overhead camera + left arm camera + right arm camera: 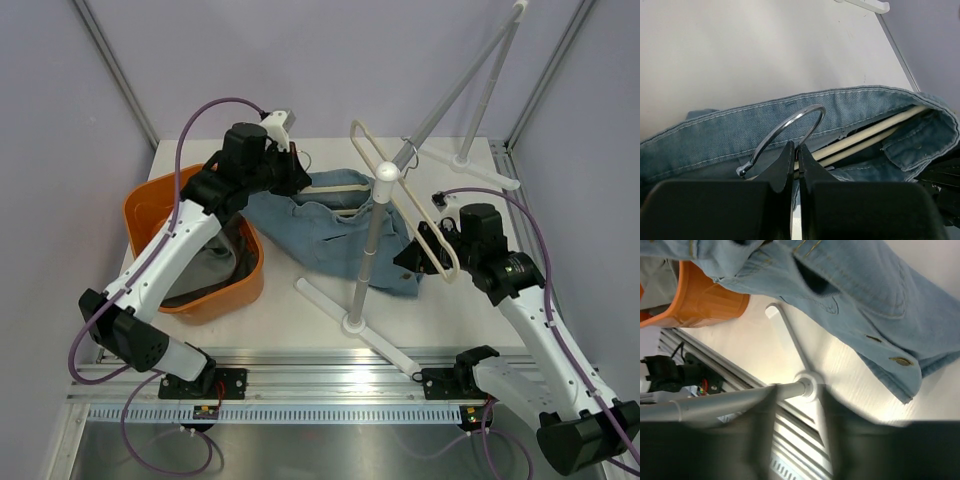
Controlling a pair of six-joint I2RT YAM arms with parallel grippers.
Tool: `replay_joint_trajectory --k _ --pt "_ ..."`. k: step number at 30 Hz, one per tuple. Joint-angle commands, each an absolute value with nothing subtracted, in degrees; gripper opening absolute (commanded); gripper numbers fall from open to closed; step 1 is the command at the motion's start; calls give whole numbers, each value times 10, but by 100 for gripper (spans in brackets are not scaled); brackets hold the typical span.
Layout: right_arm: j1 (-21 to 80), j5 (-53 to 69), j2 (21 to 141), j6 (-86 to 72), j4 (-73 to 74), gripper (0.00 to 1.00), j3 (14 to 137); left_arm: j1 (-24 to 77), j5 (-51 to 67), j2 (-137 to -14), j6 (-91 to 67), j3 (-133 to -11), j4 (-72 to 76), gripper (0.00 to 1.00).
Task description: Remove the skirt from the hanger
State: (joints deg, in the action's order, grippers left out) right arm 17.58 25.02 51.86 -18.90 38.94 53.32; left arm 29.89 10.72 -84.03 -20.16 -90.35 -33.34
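The blue denim skirt (330,232) hangs above the table with a cream hanger (345,187) inside its waistband. In the left wrist view the waistband (855,100) wraps the cream hanger bars (875,131), and the metal hook (790,122) sticks out. My left gripper (798,150) is shut on the base of that hook; it also shows in the top view (292,172). My right gripper (415,255) is at the skirt's right edge. In its wrist view its blurred fingers (757,440) stand apart with nothing between them, and the skirt (850,285) lies beyond.
A grey garment rack pole (372,245) stands in front of the skirt on a cross base (352,322), also in the right wrist view (807,382). A second cream hanger (405,195) hangs on it. An orange basket (150,205) holding grey cloth sits at the left.
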Motion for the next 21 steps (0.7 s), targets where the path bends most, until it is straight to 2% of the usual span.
replay_joint_trajectory --k 1,4,6,12,21 --pt "173 251 507 -172 376 62 548 299 121 -810 -210 -940 -290 0" --pt "173 229 510 -142 395 94 571 298 123 -806 -204 -940 -297 0" --pt "173 202 522 -118 405 99 593 298 126 -801 -201 -935 -299 0" --pt "171 159 616 -70 385 100 638 298 140 -794 -192 -928 -308 0" --pt "166 204 733 -35 322 99 666 298 150 -780 -171 -914 -323 0"
